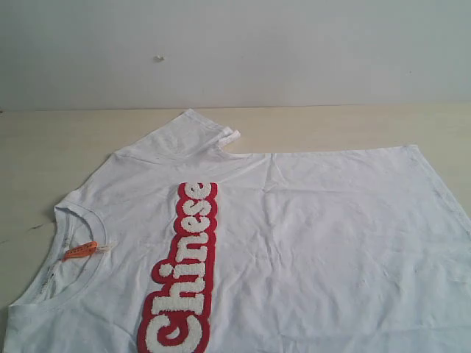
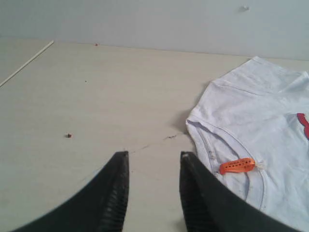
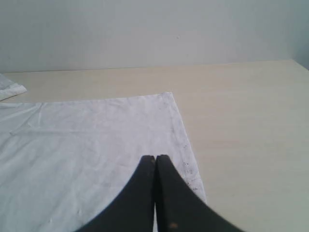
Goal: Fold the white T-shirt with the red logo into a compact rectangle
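Note:
The white T-shirt (image 1: 316, 220) lies spread flat on the table, neck to the left and hem to the right. Its red logo (image 1: 184, 272) runs in a strip across the chest, cut off by the near edge of the exterior view. An orange neck tag (image 1: 79, 251) sits inside the collar. Neither gripper shows in the exterior view. My left gripper (image 2: 154, 154) is open over bare table just beside the collar (image 2: 212, 140), nothing between its fingers. My right gripper (image 3: 155, 157) is shut, its tips over the shirt (image 3: 87, 145) near the hem's side edge.
The shirt lies on a pale wooden table (image 1: 44, 147) that meets a plain wall at the back. One short sleeve (image 1: 210, 129) points toward the wall. A small dark speck (image 2: 69, 135) lies on the bare wood left of the collar.

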You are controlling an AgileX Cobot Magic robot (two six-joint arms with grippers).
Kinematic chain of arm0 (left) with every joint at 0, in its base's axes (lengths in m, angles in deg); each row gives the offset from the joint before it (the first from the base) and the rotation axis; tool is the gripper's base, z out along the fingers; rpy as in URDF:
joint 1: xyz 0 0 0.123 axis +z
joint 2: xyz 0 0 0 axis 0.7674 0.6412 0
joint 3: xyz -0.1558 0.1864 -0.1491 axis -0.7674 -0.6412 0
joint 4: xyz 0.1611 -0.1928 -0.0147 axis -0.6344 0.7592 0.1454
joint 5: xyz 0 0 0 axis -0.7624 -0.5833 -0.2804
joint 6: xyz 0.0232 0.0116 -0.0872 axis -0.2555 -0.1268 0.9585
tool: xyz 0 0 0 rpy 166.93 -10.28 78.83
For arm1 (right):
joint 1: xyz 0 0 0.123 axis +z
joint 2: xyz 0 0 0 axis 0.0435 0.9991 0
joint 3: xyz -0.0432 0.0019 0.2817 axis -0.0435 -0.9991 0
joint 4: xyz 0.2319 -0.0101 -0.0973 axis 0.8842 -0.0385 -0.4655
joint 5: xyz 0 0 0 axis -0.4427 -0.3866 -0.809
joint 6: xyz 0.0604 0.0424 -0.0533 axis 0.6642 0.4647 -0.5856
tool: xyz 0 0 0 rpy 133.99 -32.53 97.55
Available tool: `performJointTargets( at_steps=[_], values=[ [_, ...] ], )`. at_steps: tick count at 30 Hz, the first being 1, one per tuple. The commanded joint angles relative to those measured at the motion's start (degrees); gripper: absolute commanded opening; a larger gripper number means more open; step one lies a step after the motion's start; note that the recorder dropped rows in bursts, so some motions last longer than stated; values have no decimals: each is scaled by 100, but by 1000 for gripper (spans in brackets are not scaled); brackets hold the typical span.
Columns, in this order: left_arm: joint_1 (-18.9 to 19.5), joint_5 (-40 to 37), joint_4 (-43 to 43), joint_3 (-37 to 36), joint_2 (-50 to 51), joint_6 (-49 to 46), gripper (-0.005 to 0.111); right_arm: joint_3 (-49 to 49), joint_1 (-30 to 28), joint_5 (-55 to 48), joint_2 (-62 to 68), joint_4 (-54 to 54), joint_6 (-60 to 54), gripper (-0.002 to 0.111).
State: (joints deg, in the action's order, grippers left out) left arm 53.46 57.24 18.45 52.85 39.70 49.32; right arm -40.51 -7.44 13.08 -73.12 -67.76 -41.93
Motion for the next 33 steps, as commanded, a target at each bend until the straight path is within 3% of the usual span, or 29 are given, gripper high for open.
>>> performJointTargets(
  at_steps=[1,25,33],
  values=[
    [17,65,21,-17,-38,48,36,-24,-11,37,-37,-4,-12,0],
    [17,103,21,-17,-38,0,36,-24,-11,37,-37,-4,-12,0],
    [17,1565,42,-17,-38,645,36,-24,-11,37,-37,-4,-12,0]
  ],
)
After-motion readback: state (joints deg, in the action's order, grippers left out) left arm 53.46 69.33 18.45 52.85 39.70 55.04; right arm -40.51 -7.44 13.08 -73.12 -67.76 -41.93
